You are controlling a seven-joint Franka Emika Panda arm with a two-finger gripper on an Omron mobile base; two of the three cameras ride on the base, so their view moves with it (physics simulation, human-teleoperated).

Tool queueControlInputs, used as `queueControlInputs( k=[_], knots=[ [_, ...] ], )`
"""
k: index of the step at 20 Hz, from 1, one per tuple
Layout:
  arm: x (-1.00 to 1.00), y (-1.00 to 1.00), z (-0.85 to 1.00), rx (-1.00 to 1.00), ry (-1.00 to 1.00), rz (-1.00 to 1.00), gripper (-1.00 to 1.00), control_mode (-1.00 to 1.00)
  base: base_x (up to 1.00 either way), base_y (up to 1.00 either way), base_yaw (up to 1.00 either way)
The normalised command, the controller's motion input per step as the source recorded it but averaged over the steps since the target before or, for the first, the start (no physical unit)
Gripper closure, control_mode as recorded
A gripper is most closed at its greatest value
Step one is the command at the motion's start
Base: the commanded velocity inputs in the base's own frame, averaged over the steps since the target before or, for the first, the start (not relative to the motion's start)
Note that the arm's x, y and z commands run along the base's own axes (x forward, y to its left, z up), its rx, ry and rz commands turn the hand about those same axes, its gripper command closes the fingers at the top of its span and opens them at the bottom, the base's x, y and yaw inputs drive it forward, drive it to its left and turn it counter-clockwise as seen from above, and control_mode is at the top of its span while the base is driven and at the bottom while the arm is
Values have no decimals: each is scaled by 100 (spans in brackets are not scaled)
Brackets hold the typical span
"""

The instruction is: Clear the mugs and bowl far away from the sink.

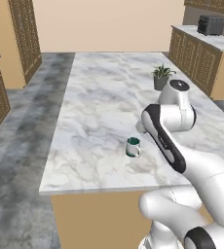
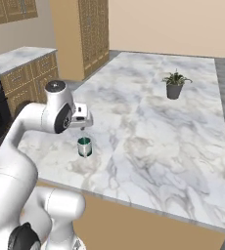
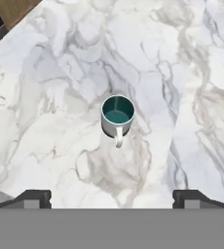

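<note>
1. A teal-lined mug (image 1: 132, 147) (image 2: 84, 146) (image 3: 118, 115) with a grey-white outside stands upright on a white marble island counter (image 1: 104, 102) (image 2: 148, 127) (image 3: 50, 87), its mouth facing straight up.
2. In the hand view the mug's handle points toward the bottom of the picture, toward the gripper. In the left base view the handle sticks out to the mug's right, toward the arm.
3. The mug sits near the counter's front edge, the one closest to the robot, and roughly midway along that edge in the left base view.
4. The gripper (image 2: 82, 128) (image 3: 112, 197) hangs above the mug with nothing between its fingers. Its two dark fingertips (image 3: 33, 198) are spread wide apart, well wider than the mug.
5. In the right base view the hand sits well above the mug's rim; it does not touch the mug.
6. Bare marble surrounds the mug on every side, so there is open room left, right and toward the far end of the island.
7. A small potted plant (image 1: 161, 77) (image 2: 174, 84) stands well apart from the mug, farther back on the counter toward its right side.
8. Wooden cabinets (image 1: 24, 34) (image 2: 80, 34) line the room beyond the island, across a grey floor (image 1: 21, 146).
</note>
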Motion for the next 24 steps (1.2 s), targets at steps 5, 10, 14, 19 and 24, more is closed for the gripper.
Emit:
queueControlInputs(
  k=[5, 10, 14, 19, 24],
  knots=[
    [-50, 0, 52, 0, -6, -7, -100, -100, 0, 0, 0],
    [-60, 0, 46, 0, -8, -15, -100, -100, 0, 0, 0],
    [-73, -2, 35, 1, -16, -13, -100, -100, 0, 0, 0],
    [0, 0, 0, 0, 0, 0, -100, 100, -99, -3, -20],
    [0, 0, 0, 0, 0, 0, -100, 100, -15, -5, -63]
  ],
)
